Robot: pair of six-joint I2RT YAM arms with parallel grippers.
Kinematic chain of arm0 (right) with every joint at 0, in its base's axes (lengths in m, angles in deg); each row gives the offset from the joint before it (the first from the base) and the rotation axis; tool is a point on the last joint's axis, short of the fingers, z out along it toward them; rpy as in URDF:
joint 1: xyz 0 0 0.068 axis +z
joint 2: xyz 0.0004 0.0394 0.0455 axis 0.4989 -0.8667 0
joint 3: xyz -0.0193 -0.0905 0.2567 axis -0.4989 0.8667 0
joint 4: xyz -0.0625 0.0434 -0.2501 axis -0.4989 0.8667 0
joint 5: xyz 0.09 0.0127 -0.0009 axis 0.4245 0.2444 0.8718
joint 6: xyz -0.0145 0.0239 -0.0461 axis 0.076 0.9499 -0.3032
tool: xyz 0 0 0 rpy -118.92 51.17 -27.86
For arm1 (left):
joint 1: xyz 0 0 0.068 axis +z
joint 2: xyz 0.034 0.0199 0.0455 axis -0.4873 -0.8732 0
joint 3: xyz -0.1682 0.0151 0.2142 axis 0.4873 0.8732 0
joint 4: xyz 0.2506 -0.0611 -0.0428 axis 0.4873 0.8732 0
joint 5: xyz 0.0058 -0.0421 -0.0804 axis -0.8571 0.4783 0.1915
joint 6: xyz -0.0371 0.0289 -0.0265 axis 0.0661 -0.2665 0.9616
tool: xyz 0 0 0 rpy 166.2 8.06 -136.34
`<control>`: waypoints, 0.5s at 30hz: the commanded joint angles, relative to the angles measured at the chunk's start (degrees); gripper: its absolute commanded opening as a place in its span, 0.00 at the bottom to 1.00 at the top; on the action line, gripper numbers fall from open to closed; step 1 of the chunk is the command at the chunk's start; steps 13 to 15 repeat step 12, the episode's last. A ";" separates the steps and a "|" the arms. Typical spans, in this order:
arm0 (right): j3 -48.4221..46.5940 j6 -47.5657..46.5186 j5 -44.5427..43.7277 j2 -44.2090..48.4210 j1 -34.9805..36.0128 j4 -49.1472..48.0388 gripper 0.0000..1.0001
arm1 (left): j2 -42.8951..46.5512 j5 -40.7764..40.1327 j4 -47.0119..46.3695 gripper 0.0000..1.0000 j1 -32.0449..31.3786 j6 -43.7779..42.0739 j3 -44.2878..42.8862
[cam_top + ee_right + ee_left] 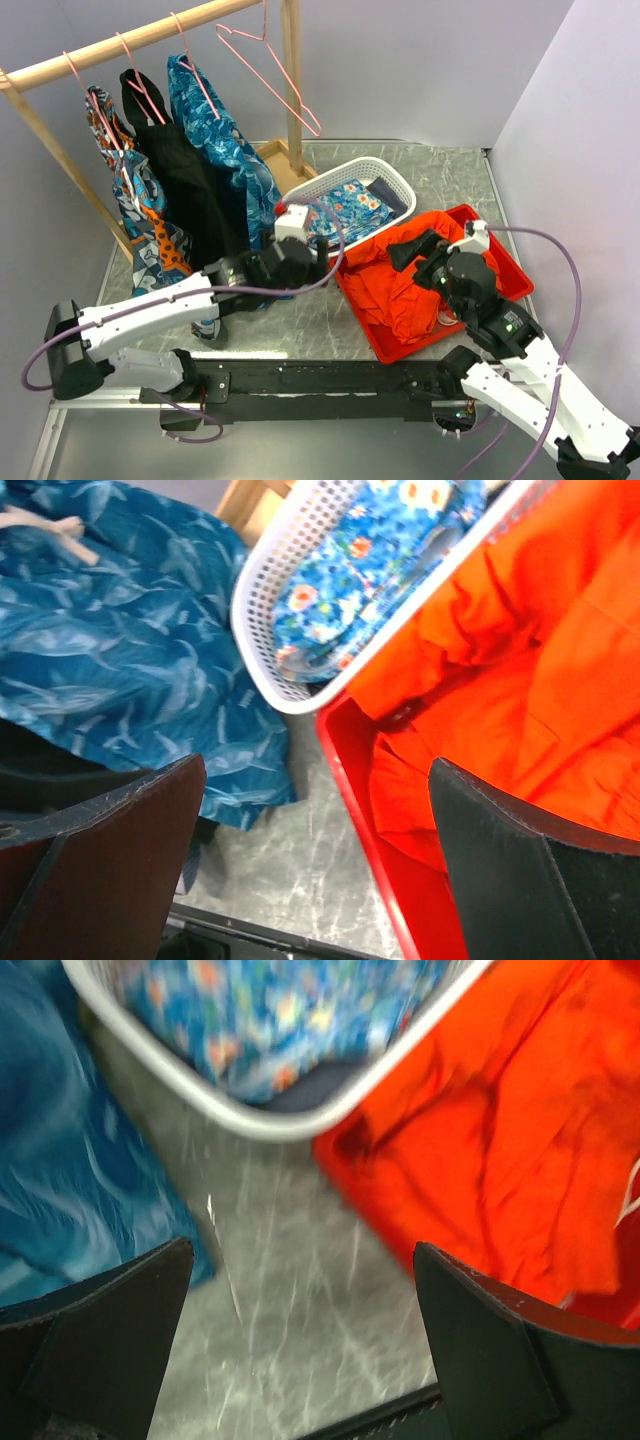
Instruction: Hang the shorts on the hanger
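Shorts (130, 660), teal with pale leaf print, drape left of right pincer (315, 780); it and left pincer (300, 1260) gape wide.

A: How much of the hanger (190, 58) shows?
B: Only hook, neck and one sloping arm; the shorts (225, 150) cover the rest, and a black garment (185, 190) overlaps their left side.
A: And the left wrist view?
B: Smeared throughout. The white basket (270, 1128) runs off its top edge, and the shorts there are a blurred blue mass at left.
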 commanded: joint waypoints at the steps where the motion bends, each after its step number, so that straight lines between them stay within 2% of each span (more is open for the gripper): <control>1: 4.10 3.24 -3.23 4.75 0.34 -0.04 1.00 | 6.53 4.65 -12.37 0.96 -0.71 3.32 7.74; 15: 5.69 6.40 -6.30 3.44 0.25 1.01 1.00 | 6.45 4.04 -13.26 0.96 -0.89 3.49 11.19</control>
